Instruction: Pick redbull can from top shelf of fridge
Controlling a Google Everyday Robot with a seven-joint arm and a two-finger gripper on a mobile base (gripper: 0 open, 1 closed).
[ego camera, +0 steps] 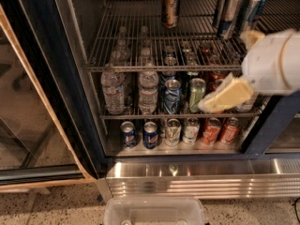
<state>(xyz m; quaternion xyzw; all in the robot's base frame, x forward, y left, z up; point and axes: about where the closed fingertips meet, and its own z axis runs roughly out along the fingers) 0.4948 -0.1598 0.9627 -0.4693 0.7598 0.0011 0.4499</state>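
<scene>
Several tall slim silver-and-blue redbull cans [230, 12] stand at the back right of the top shelf [136, 46], a silver wire rack in the fridge [44, 64]. A wider brown-gold can [170, 6] stands at the back middle of that shelf. My gripper [226, 97], cream-coloured on a white arm [276, 62], hangs in front of the fridge at the right. It straddles the top shelf's front bar, one finger in front of the middle-shelf cans and the other by the bottoms of the redbull cans. It holds nothing that I can see.
Water bottles [112, 90] and soda cans [172, 97] fill the middle shelf. A row of short cans [150, 134] lines the bottom shelf. The ribbed steel base [201, 177] juts out below. A clear plastic bin [154, 212] sits at the bottom. The glass door [23, 107] stands open at left.
</scene>
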